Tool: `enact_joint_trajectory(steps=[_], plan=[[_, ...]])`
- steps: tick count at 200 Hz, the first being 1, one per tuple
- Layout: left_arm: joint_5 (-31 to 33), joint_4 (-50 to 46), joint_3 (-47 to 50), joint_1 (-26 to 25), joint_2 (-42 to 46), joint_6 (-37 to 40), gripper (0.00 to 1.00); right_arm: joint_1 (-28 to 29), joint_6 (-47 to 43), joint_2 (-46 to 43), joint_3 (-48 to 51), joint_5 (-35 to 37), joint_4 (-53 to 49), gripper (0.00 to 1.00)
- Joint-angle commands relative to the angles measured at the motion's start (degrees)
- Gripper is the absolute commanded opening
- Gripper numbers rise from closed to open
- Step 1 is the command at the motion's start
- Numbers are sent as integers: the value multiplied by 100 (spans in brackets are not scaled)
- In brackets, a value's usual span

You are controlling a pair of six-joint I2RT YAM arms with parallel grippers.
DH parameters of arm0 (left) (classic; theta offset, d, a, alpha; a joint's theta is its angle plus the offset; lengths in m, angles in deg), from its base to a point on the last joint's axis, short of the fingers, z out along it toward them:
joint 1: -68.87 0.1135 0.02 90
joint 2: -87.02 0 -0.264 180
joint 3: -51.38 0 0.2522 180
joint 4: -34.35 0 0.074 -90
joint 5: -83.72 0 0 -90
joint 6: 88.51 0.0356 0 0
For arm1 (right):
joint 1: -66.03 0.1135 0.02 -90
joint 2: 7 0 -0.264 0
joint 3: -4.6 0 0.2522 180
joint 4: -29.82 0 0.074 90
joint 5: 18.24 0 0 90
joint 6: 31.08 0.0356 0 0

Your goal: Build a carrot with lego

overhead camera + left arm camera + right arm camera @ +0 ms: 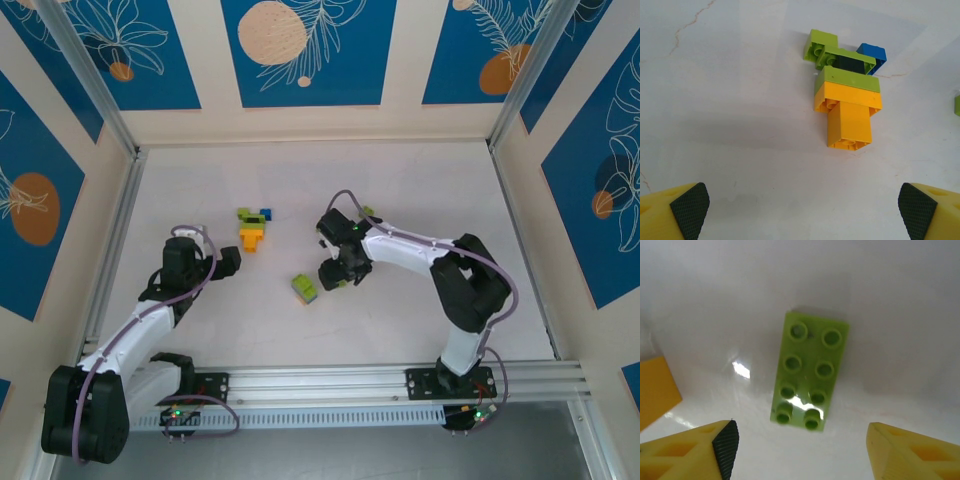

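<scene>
a: where's the left tool?

b: my left tool is spread wide, with nothing between its pads. it hangs over bare surface. ahead of it lies the joined cluster: two orange bricks stepped together, a lime one across their far end, then a lime piece with a dark brick set in it. a blue brick touches the far corner.

a: and the right one?

b: my right tool is open fairly wide and holds nothing. a lime eight-stud brick lies studs up on the surface just ahead of the fingers, in line with the gap, touching neither one. an orange piece shows at the left edge of that wrist view. i can't tell what it belongs to.

a: and from overhead?

b: the cluster sits between my two tools, nearer the left. a small lime brick lies just beside the far side of the right arm.
</scene>
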Motion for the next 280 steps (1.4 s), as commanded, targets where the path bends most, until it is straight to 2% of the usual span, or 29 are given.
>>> enact_joint_trajectory(steps=[1, 54, 119, 168, 216, 280], plan=[[-63, 83, -74, 88, 93, -28, 100, -40, -132, 185, -216, -203, 52, 70], [-55, 112, -84, 85, 40, -22, 100, -132, -253, 419, -379, -314, 123, 68], [-54, 122, -101, 83, 15, -14, 100, -181, -321, 622, -476, -341, 81, 56], [-63, 129, -110, 90, -8, -22, 100, -179, -321, 701, -496, -363, 52, 55], [-63, 150, -101, 83, -14, -27, 100, -177, -330, 765, -553, -362, 2, 41], [-70, 136, -100, 86, -12, -27, 100, -168, -309, 427, -564, -322, -211, 36]])
